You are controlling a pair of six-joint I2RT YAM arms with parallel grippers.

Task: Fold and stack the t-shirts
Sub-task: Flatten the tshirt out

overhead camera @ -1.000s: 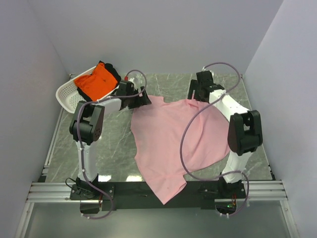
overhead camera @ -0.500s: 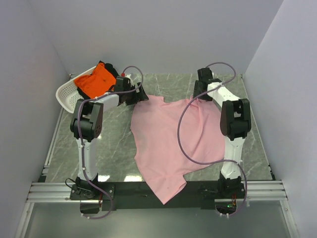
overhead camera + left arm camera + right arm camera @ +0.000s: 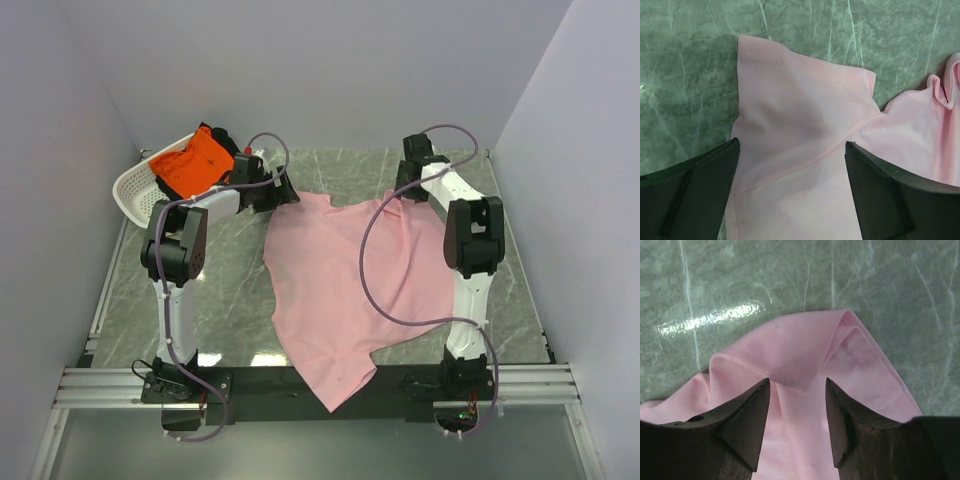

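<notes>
Partly hidden — orange t-shirt [image 3: 193, 166] in basket [image 3: 127, 196].

Left arm [image 3: 178, 252] and right arm [image 3: 470, 240] extended far; left gripper [image 3: 792, 167] jaws wide apart, right gripper [image 3: 797, 402] jaws narrower.

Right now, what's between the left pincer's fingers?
A sleeve of the pink t-shirt, flat on the table; the left pincer is open, straddling it. Left wrist view shows it.

place: robot lab cell | cues: white partition walls [image 3: 320, 70]; aluminium rail [image 3: 110, 385]
</notes>
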